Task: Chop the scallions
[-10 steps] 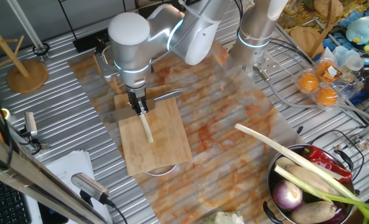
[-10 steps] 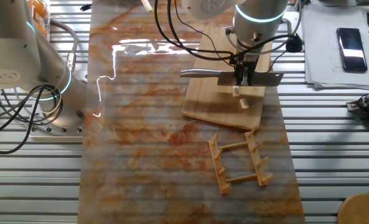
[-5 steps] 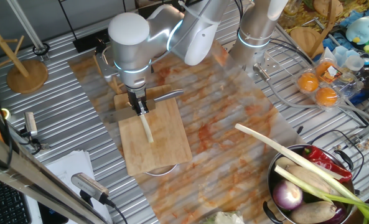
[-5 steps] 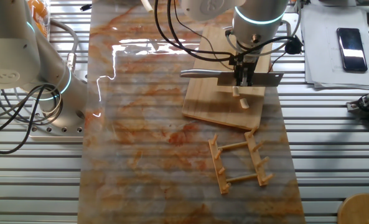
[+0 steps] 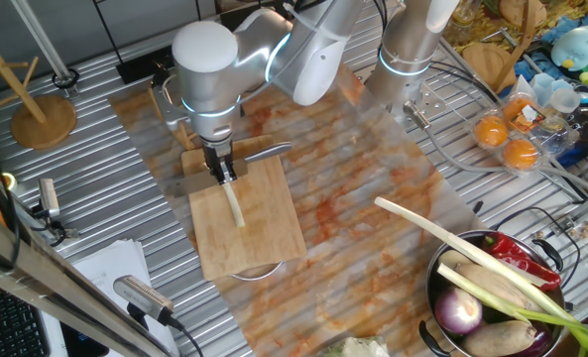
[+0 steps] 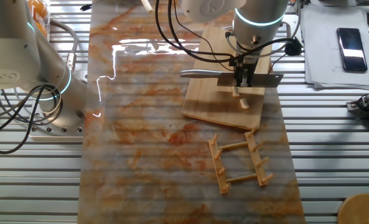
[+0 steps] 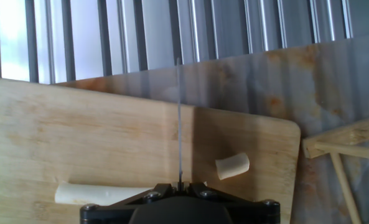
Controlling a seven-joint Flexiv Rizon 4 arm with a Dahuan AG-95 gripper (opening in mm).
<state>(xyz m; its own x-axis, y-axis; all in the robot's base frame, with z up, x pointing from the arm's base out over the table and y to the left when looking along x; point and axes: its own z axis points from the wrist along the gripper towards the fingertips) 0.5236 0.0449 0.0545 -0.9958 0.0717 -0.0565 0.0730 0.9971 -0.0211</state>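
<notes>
On the cutting board [image 5: 249,233] we see the scallions [image 5: 235,206] lying directly under our gripper [image 5: 222,174], one short chunk [image 7: 232,166] cut off beside the blade. Nothing has shifted since the earlier frames. The gripper stays clamped on the knife [image 6: 231,76].

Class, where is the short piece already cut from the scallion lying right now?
In the hand view the cut piece lies on the cutting board, right of the knife blade, apart from the longer stalk on the blade's left.
</notes>
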